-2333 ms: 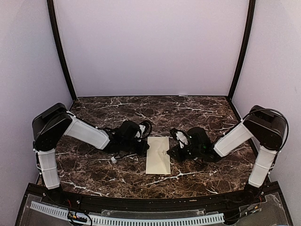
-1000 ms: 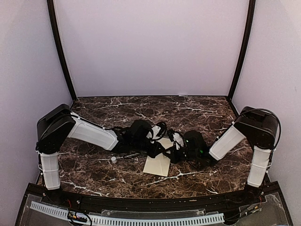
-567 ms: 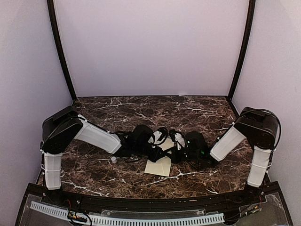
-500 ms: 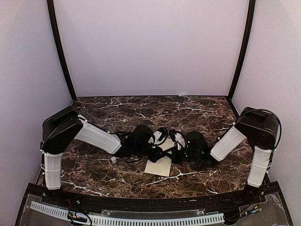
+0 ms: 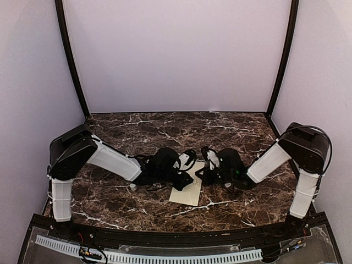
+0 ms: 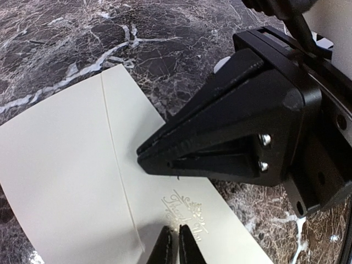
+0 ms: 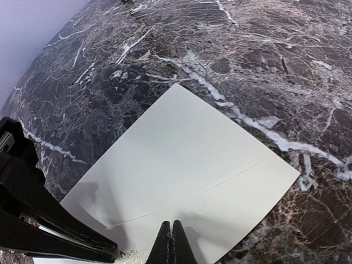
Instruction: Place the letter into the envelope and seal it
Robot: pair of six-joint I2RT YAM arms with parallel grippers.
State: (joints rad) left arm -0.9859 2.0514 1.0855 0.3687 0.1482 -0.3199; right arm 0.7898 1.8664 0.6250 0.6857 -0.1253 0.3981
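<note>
The cream envelope (image 5: 187, 193) lies flat and tilted on the marble table between my two grippers, its flap folded down. The left wrist view shows its seam and an embossed "Thank You" (image 6: 187, 212). My left gripper (image 5: 186, 177) is shut, with its tips (image 6: 176, 245) low over the flap by the embossing. My right gripper (image 5: 199, 175) is shut, with its tips (image 7: 171, 242) resting low over the envelope (image 7: 187, 159) near the seam. The two grippers point at each other, a short way apart. The tan letter is not in view.
A small white object (image 5: 132, 186) lies on the dark marble table (image 5: 165, 129) left of the left gripper. Lilac walls close in the back and both sides. A black rail runs along the near edge.
Both grippers have closed in over the envelope, which has turned from straight to tilted. In the last half second the right gripper has drawn back slightly to the right.
</note>
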